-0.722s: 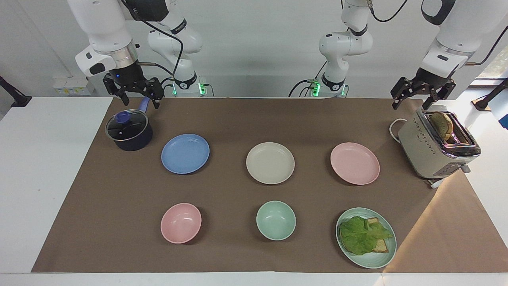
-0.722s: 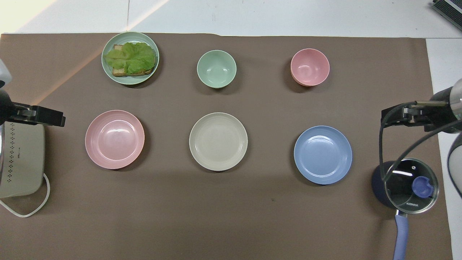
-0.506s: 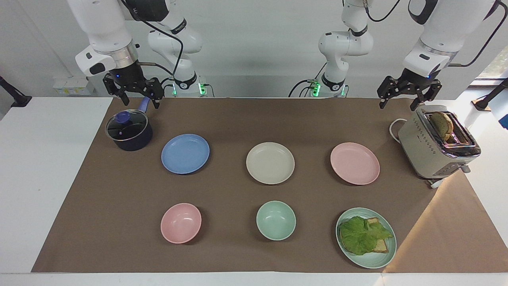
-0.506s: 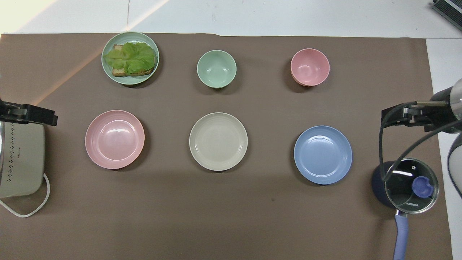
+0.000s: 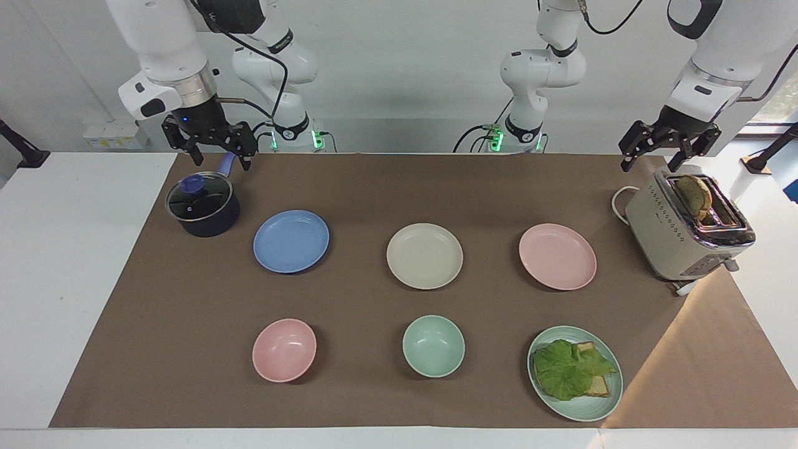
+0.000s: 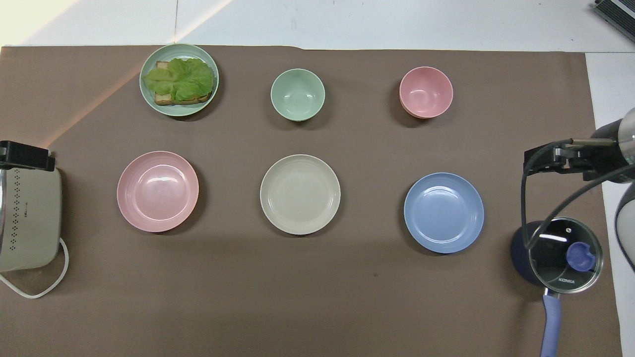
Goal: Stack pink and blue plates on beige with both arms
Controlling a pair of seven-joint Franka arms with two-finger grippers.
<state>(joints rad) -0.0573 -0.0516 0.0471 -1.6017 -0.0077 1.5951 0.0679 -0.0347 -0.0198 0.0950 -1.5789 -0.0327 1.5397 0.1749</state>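
Observation:
Three equal plates lie in a row on the brown mat: the blue plate (image 5: 291, 241) (image 6: 443, 212) toward the right arm's end, the beige plate (image 5: 424, 255) (image 6: 300, 194) in the middle, the pink plate (image 5: 557, 256) (image 6: 158, 191) toward the left arm's end. Nothing rests on any of them. My right gripper (image 5: 215, 159) (image 6: 560, 158) hangs open near the pot, holding nothing. Over the toaster's edge my left gripper (image 5: 649, 163) (image 6: 25, 156) is up in the air, open and empty.
A lidded dark pot (image 5: 202, 206) stands beside the blue plate. A toaster (image 5: 686, 231) with bread stands beside the pink plate. Farther from the robots sit a pink bowl (image 5: 283, 350), a green bowl (image 5: 433, 345) and a green plate (image 5: 586, 411) with lettuce and bread.
My left gripper swung toward the table's middle, then back out over the toaster, and shows less in the overhead view. The right arm and the plates have not moved.

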